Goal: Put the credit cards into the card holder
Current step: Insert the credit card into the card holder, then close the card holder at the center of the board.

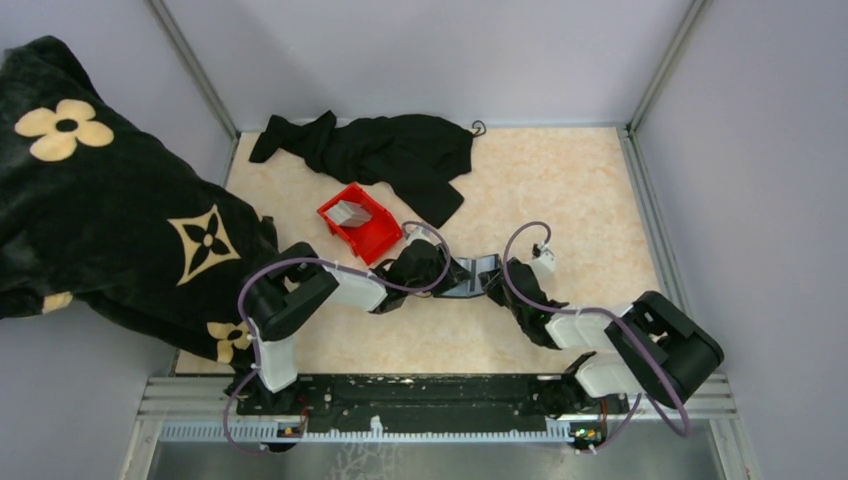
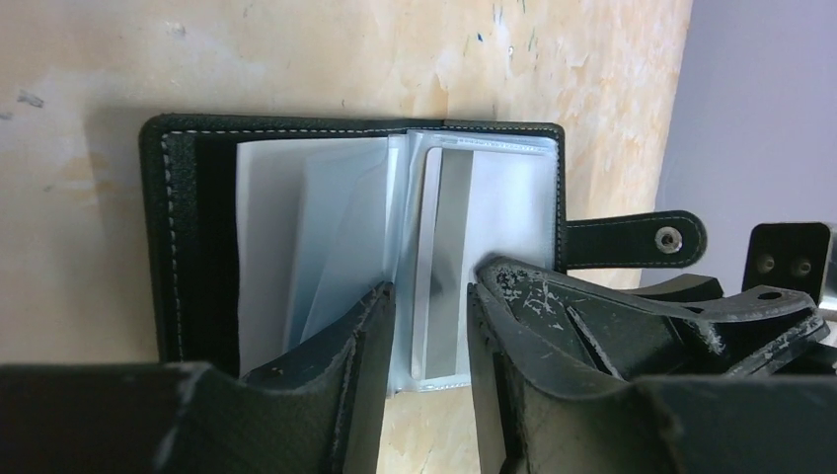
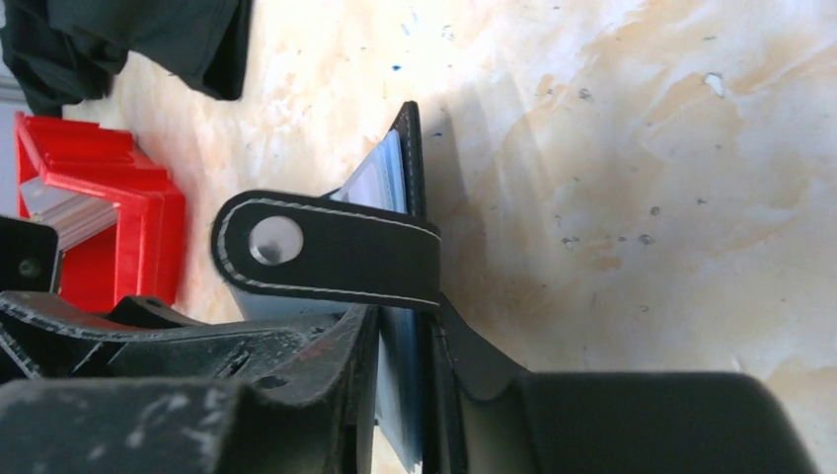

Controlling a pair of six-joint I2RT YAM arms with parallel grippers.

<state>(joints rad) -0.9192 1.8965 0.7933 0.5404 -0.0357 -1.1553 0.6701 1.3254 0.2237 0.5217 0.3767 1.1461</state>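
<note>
Holder [image 1: 478,275] lies open on the surface [image 1: 560,190]. Right pincer [image 3: 400,326] clamps its strap edge; left pincer [image 2: 429,291], jaws apart, straddles a sleeve [image 2: 444,247]. Cards [image 1: 350,212] sit in bin [image 1: 385,240], leftward, nearer left pincer.

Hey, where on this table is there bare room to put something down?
Bare tabletop far right, between the black cloth and the right wall, and the near strip between the card holder and the front rail. Crowded mid-table: red bin, with left gripper and right gripper both at the holder.
</note>
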